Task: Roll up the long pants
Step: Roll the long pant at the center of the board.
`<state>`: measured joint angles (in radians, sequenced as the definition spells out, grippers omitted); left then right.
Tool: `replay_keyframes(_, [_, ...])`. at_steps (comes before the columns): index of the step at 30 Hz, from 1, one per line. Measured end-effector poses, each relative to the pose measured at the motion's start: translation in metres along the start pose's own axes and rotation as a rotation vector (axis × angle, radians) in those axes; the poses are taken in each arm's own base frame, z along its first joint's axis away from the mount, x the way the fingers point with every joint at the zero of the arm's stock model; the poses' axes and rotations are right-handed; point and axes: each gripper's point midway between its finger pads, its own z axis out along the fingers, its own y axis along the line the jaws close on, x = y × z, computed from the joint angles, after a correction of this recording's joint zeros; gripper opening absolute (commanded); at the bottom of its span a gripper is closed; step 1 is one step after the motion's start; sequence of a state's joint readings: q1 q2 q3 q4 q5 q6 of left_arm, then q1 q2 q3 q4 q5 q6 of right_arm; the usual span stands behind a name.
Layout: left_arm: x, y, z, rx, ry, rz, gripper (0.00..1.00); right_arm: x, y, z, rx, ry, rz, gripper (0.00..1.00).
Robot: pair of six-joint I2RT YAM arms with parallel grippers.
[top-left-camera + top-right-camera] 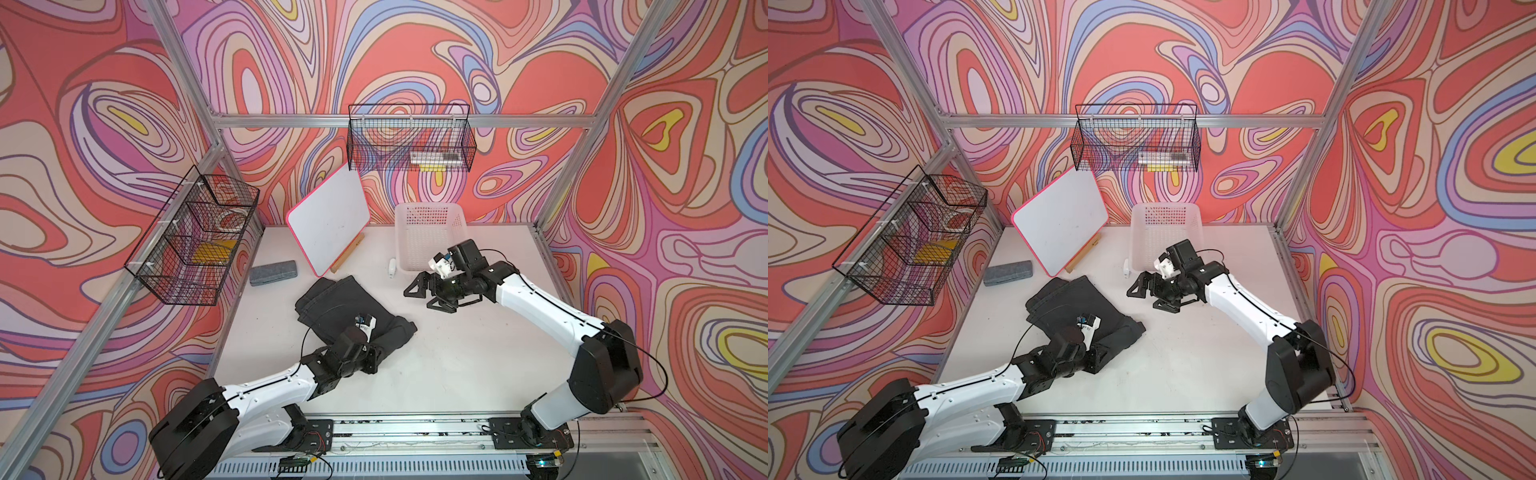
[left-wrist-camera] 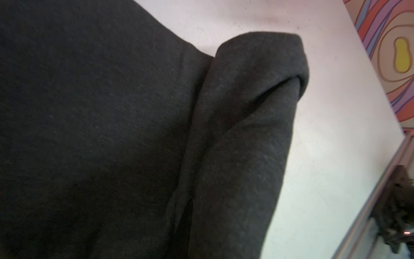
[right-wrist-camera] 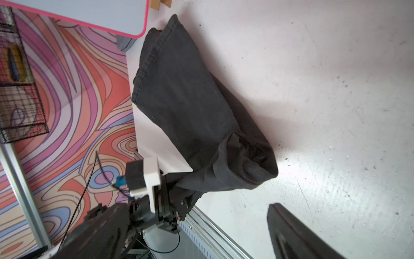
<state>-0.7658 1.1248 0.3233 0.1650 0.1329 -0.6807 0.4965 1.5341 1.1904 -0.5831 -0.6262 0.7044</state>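
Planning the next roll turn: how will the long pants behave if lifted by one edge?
Probably floppy: the long pants lie in soft folds and bunch into the left gripper. The rolled end gapes hollow, so it may flatten or unroll.

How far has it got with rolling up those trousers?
Done: the long pants lie folded into one strip, with its near end curled into a first loose turn. In hand: the left end effector pinches that curled end; the right end effector hangs open, off the cloth. Left: the flat stretch up to the hems, not yet rolled.
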Motion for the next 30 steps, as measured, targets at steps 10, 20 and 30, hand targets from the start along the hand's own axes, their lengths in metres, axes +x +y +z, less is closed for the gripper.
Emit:
replay_keyframes(10, [0.001, -0.028, 0.013, 0.196, 0.099, -0.31, 0.0, 0.066, -0.074, 0.041, 0.017, 0.092, 0.123, 0.98])
replay_keyframes(20, [-0.003, -0.045, 0.02, 0.278, 0.134, -0.374, 0.0, 0.035, -0.073, 0.08, 0.002, 0.021, 0.113, 0.37])
replay_keyframes(30, [-0.057, -0.058, -0.008, 0.09, 0.066, -0.16, 0.5, -0.002, -0.045, 0.073, 0.175, 0.004, 0.095, 0.0])
